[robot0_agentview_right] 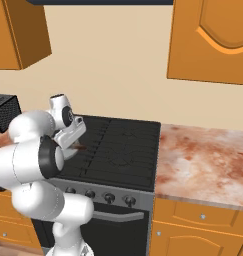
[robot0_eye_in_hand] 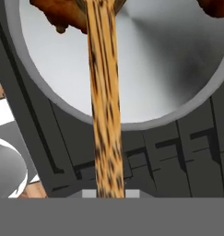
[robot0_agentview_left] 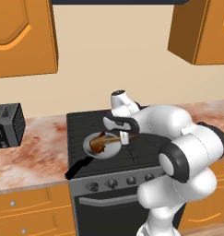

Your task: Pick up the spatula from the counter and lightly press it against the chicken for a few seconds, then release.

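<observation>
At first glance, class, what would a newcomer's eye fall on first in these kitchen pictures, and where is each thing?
The big white arm bulks at the near right of the left base view, its gripper shut on a wooden spatula. The spatula reaches into a silver pan on the black stove, its far end at the brown chicken.

Arm (robot0_agentview_left: 168,122) bent fwd, gripper (robot0_agentview_left: 124,137) low, clamped on spatula (robot0_agentview_left: 111,138) handle.
</observation>
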